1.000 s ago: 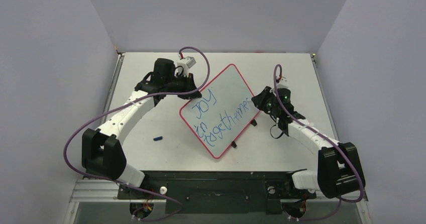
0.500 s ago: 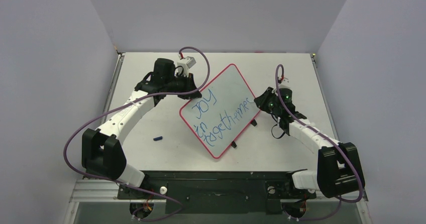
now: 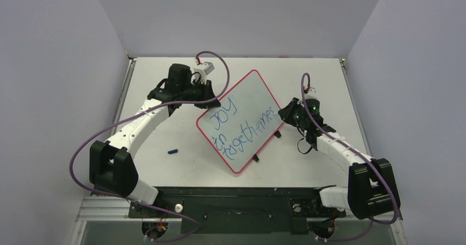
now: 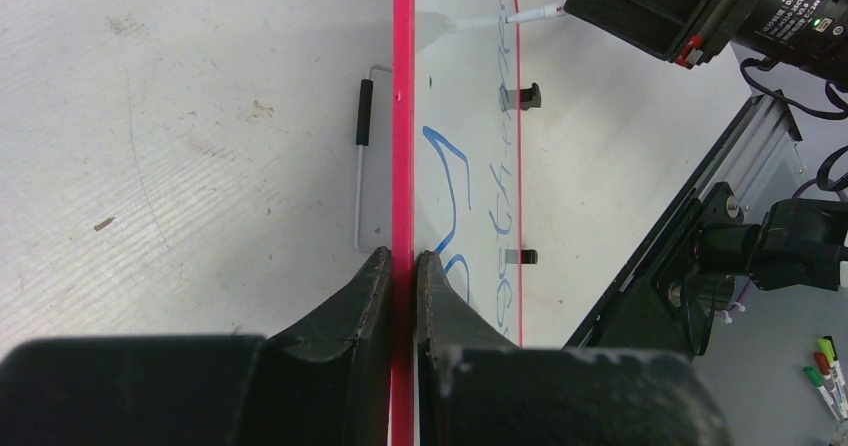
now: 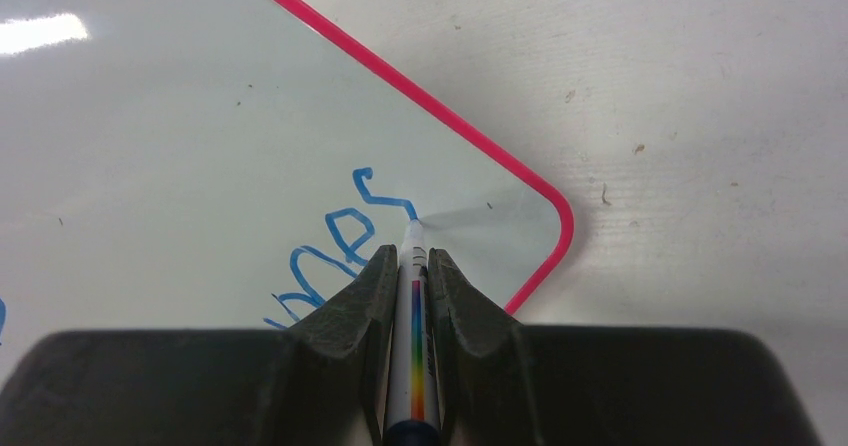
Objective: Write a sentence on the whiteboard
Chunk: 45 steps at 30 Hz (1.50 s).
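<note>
The whiteboard [image 3: 245, 105], glossy white with a red-pink frame, lies turned diagonally on the table and carries blue writing that reads "JOY in togethernes". My left gripper [image 3: 205, 101] is shut on its frame at the left edge; in the left wrist view the fingers [image 4: 372, 286] pinch the pink rim of the whiteboard [image 4: 462, 106]. My right gripper [image 5: 407, 256] is shut on a white marker [image 5: 413, 311] with a rainbow stripe. The marker's tip touches the whiteboard [image 5: 200, 136] at the end of the last blue letter, near the board's rounded right corner. From above, the right gripper [image 3: 284, 113] sits at that corner.
A small blue marker cap [image 3: 173, 151] lies on the table left of the board. A bent wire stand with a black sleeve [image 4: 362, 141] lies beside the board's left edge. Spare markers [image 4: 824, 366] rest beyond the table's near rail.
The right gripper has shifted slightly with the marker, and a new blue stroke has appeared at the end of the lower line. The left arm and the board stayed put.
</note>
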### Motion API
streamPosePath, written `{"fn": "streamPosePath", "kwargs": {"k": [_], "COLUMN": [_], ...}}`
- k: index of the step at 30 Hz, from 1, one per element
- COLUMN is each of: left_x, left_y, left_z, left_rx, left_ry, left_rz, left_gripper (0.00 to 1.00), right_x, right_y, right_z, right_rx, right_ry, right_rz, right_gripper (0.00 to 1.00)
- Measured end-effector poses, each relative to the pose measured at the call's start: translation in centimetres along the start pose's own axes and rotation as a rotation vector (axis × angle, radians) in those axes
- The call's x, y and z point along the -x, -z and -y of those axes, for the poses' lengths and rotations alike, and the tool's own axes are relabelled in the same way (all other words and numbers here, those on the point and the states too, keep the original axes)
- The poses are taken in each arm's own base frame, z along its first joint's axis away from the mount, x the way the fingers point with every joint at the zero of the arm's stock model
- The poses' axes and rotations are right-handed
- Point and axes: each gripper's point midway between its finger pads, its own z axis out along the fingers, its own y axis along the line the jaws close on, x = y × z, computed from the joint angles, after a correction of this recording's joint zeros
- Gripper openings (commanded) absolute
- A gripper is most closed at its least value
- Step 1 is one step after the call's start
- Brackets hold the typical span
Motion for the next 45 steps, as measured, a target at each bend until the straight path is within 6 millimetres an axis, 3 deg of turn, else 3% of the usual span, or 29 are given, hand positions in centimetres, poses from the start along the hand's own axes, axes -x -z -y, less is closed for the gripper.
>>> {"fn": "streamPosePath", "kwargs": {"k": [12,23,31,45], "left_x": [0.1,0.2,0.1,0.2], "left_y": [0.1,0.3,0.3,0.3], "left_z": [0.2,0.6,0.5,0.5], "left_rx": [-0.008,-0.013,-0.013,-0.013], "left_ry": [-0.003,-0.010,-0.010,-0.010], "left_rz": [0.003,0.008,0.008,0.008], "left_gripper": [0.00,0.00,0.00,0.00], "right_x": [-1.1,1.5,4.5,3.3], "right_y": [1.3,2.5,1.3,-0.7], "right_z": [-0.2,-1.5,-1.2,0.2], "right_rx": [-0.001,0.016,-0.012,-0.048], "right_ry": [0.009,0.015,-0.003,-0.026], "right_rz": [-0.031,0.027,0.068,0.020], "right_gripper": [0.00,0.00,0.00,0.00]}}
